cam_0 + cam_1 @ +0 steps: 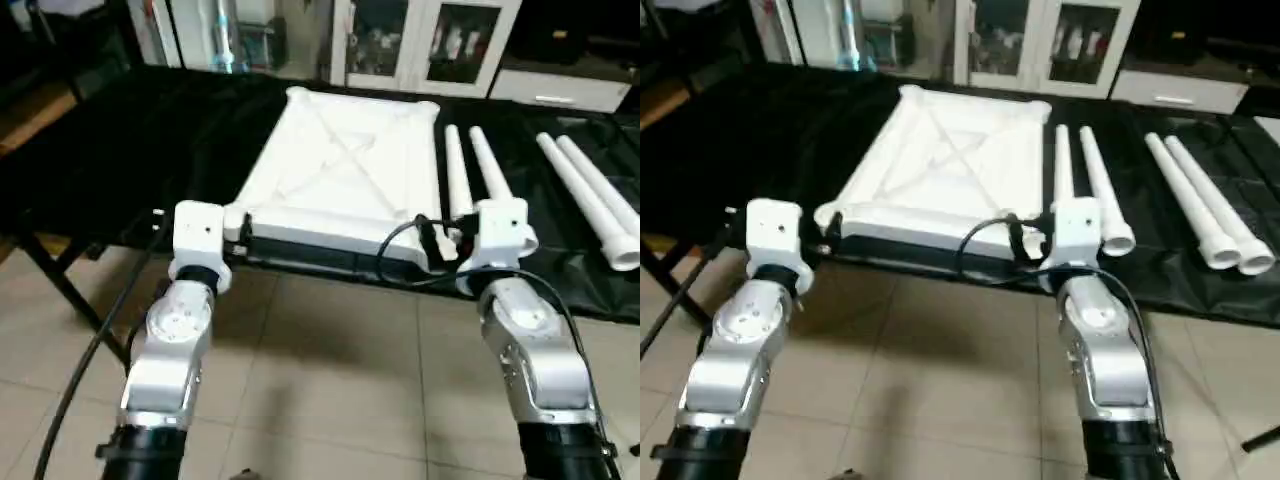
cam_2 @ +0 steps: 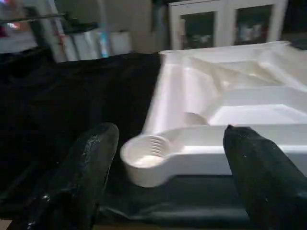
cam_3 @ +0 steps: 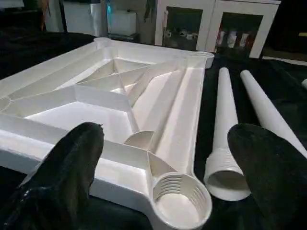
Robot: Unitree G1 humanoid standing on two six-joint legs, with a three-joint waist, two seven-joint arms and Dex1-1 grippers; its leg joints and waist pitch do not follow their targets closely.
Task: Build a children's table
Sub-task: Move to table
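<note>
The white table top (image 1: 340,170) lies ribbed side up on the black-draped work table, its near edge just in front of both wrists. My left gripper (image 2: 168,158) is open, its black fingers (image 2: 86,167) standing either side of the near-left corner socket (image 2: 144,155) without touching it. My right gripper (image 3: 168,177) is open too, just short of the near-right corner socket (image 3: 182,199) and the flared end of a leg (image 3: 225,179). Two white legs (image 1: 457,170) lie along the top's right side. Two more legs (image 1: 590,195) lie farther right.
The black-draped work table (image 1: 130,150) has its front edge right at my grippers, with tiled floor (image 1: 330,370) below. A black cable (image 1: 400,240) loops off my right wrist. Glass-front cabinets (image 1: 420,40) stand behind the table.
</note>
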